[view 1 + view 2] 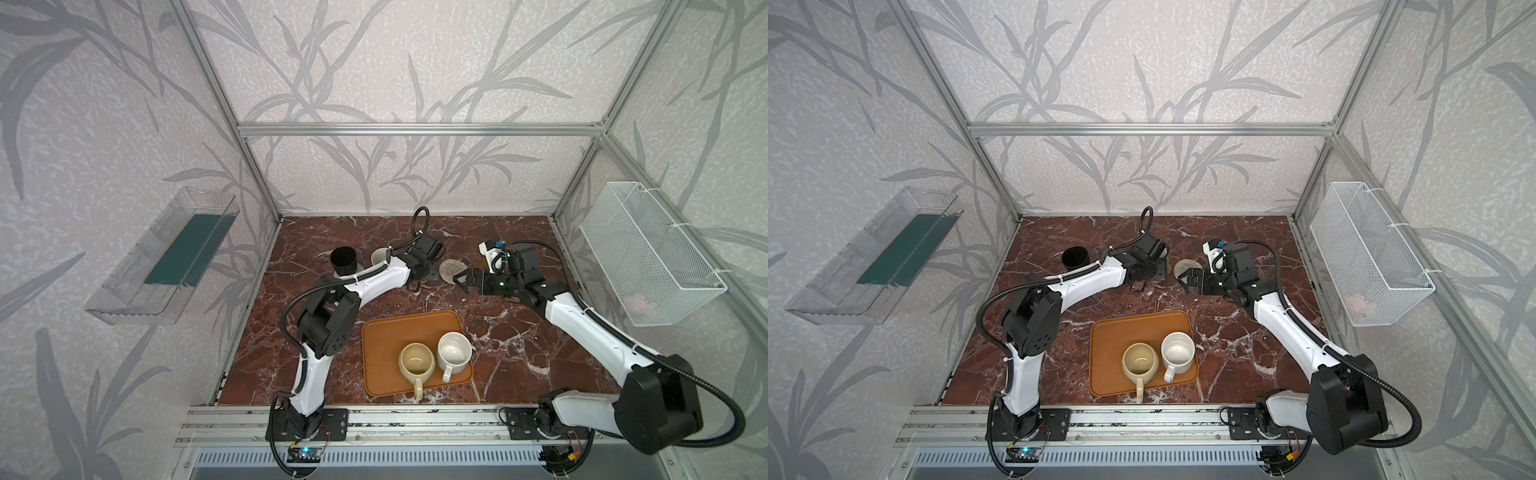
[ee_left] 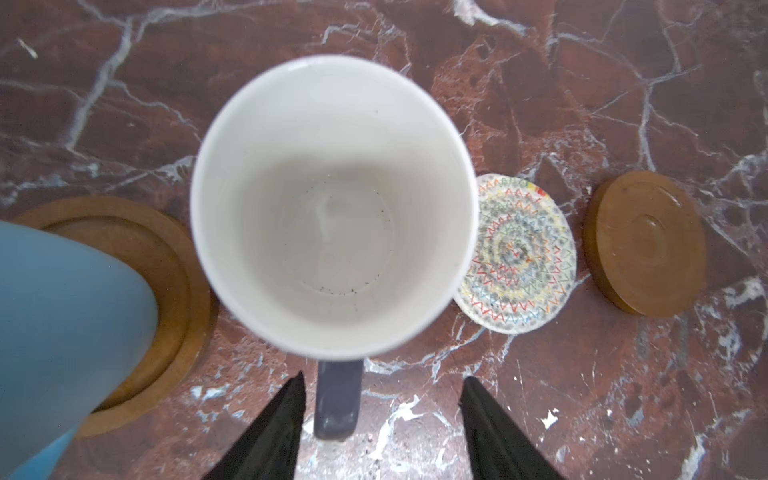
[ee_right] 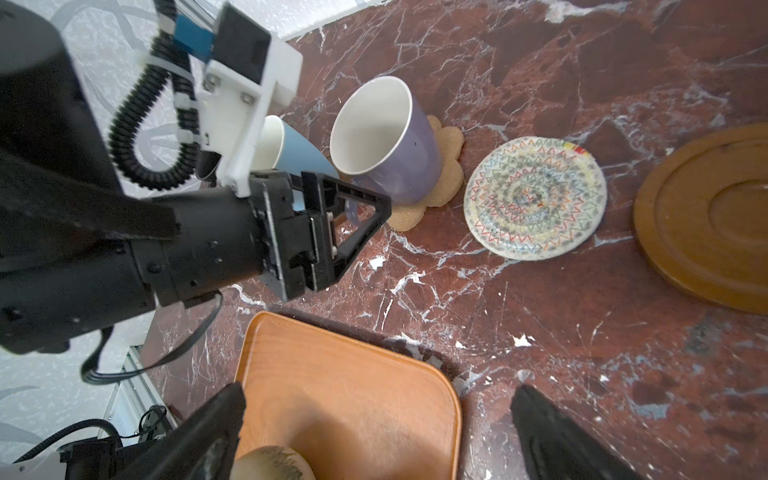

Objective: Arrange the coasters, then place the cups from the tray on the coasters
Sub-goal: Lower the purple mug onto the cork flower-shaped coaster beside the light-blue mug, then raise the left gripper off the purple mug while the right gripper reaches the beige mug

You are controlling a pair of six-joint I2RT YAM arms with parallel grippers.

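The left end effector (image 2: 382, 376) stands open astride the handle of the lavender cup (image 2: 332, 208), gripping nothing. The cup sits upright on the flower coaster (image 3: 446, 183), and a snagged handle could drag it off. The right end effector (image 3: 380, 388) gapes empty near the woven coaster (image 3: 534, 203).

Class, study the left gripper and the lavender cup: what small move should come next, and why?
Probably draw the left gripper straight back from the lavender cup. Its jaws stand open either side of the handle, gripping nothing, and the cup already sits on the flower-shaped coaster; the tan-yellow cup and speckled white cup wait on the tray.
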